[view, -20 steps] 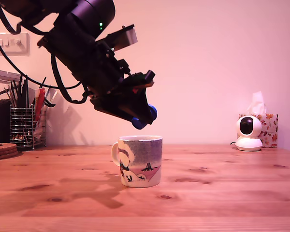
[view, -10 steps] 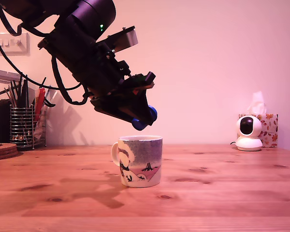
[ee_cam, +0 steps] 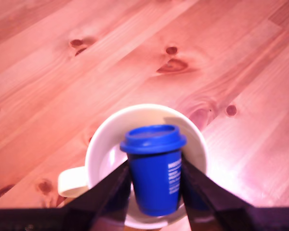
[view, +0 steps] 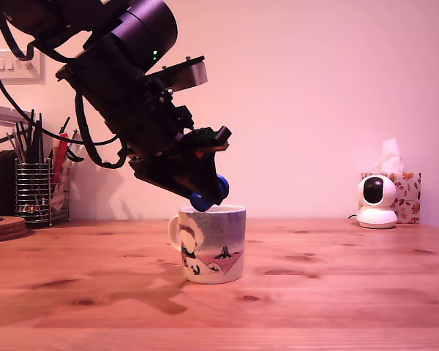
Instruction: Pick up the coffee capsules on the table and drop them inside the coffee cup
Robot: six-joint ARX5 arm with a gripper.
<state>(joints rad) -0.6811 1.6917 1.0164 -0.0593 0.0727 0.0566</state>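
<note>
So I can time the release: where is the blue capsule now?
The blue capsule is clamped in the gripper, just above the mug's open mouth, mid-table in the exterior view.

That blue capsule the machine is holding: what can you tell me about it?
The blue capsule is a small, bright blue, plastic-looking pod, tapered, with a wider flat rim at one end and pale print on its side. Two dark fingers pinch its sides. It hangs over the open mouth of the cream mug, touching nothing else.

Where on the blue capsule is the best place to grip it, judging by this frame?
Grip the blue capsule on its tapered side wall just under the wide rim, as the claw does here over the mug. Come from opposite sides: the rim overhangs the fingers, so it probably cannot slip through.
</note>
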